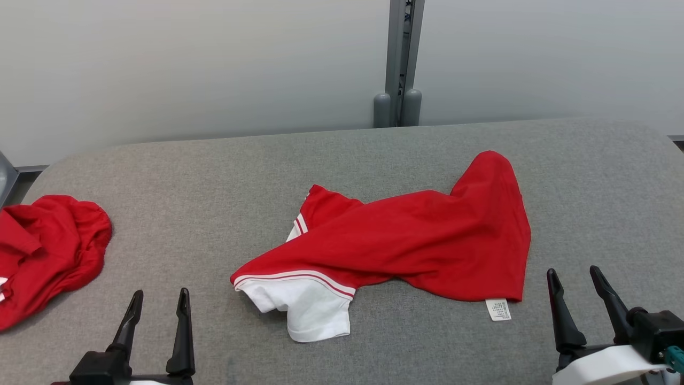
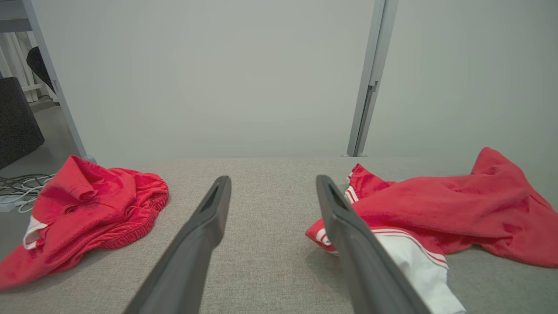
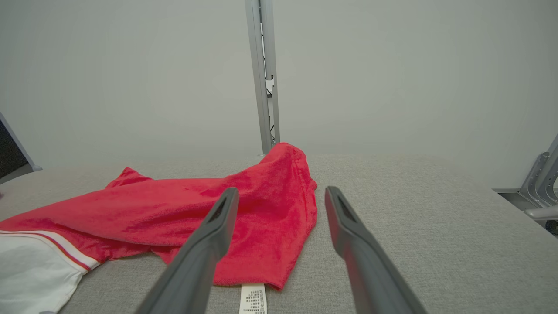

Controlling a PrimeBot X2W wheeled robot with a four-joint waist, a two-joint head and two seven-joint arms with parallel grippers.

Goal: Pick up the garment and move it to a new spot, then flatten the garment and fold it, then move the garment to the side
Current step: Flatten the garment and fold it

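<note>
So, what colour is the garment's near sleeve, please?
The sleeve is white; head view shows it best.

Head view downward, wrist views low, all sharing garment (image 1: 406, 240)

Left claw (image 1: 161, 292) and right claw (image 1: 572, 270) have tapered dark fingers (image 1: 181, 331); white wrist (image 1: 604, 366), perhaps teal plug (image 1: 674, 357).

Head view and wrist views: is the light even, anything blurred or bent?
Head view: soft even light, no glare, faint shadow under the red and white garment; care label sharp but too small to read. Left wrist view: the metal post leans, wide-angle distortion. Right wrist view: weave of the grey table crisp, no blur.
</note>
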